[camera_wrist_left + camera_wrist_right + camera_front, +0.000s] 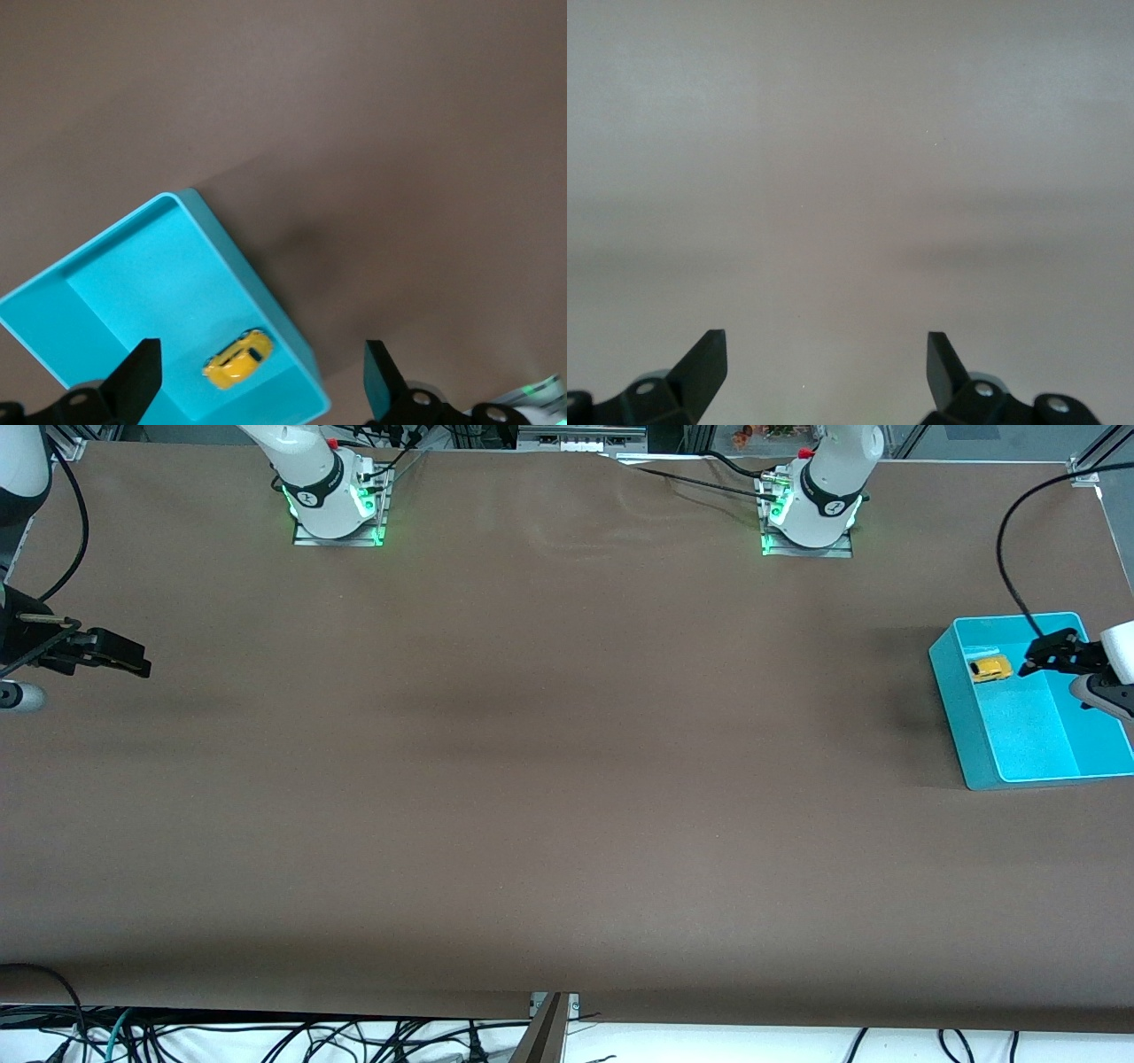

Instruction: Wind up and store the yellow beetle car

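- basically the storing part isn't done yet, though the yellow beetle car [990,669] sits inside the blue bin [974,775] at the left arm's end of the table.
- car lies on the bin floor, in the corner farther from the front camera and toward the table middle, close to the bin walls. the left wrist view agrees: car [236,359] rests by the bin wall [257,301], nothing gripping it.
- left gripper [1036,657] hangs over the bin, just beside the car's spot. its fingers are spread wide and empty; in its wrist view the gripper [261,385] shows one finger [142,372] over the bin floor and the other over the bare table, with the car between them but well below.
- right gripper [113,652] is over bare table at the right arm's end, that arm waiting. its wrist view shows the gripper [826,372] spread wide with nothing but brown table cover [850,177] under it.
- winding: can't judge from these pictures whether the spring got wound; nothing visible tells either way.
- what's left, my read: the handling of the car. car is in the bin and not held, so the next step is probably reaching the left arm in over the car.
- risk: low. only concern would be the open fingers clipping the bin wall on the way in.
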Available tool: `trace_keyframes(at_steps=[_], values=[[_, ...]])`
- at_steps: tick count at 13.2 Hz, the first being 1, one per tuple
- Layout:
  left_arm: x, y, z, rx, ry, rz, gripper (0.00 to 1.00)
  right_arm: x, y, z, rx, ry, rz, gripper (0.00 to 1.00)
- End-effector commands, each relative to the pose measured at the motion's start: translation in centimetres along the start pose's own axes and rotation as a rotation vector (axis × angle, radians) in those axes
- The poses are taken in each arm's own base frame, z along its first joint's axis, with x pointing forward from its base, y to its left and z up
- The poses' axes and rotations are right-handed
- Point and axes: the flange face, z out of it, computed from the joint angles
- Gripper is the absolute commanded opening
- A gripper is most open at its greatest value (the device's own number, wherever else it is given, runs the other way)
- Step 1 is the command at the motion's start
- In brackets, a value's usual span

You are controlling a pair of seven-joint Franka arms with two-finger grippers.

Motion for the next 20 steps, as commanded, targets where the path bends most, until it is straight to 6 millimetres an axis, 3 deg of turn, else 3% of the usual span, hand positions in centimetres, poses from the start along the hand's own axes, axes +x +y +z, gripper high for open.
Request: trace_keyframes(at_steps=[1, 5, 10, 15, 20], values=[[2.2, 4.2, -3.1, -0.017, 0.007, -0.208, 1.00, -0.1, 0.0, -0.3, 0.012, 0.009, 0.015, 1.00], [4.5, 8.8, -4.6, -0.052, 0.019, -0.465, 1.00, -0.1, -0.1, -0.3, 0.014, 0.009, 0.015, 1.00], [4.6, 9.5, -5.9, -0.055, 0.032, -0.459, 1.00, -0.1, 0.1, -0.3, 0.012, 0.009, 0.016, 1.00], [6.0, 13.2, -8.6, -0.050, 0.050, -0.565, 1.00, -0.1, 0.0, -0.3, 0.014, 0.009, 0.015, 1.00], [6.0, 13.1, -9.8, -0.050, 0.073, -0.566, 1.00, -0.1, 0.1, -0.3, 0.012, 0.009, 0.015, 1.00]])
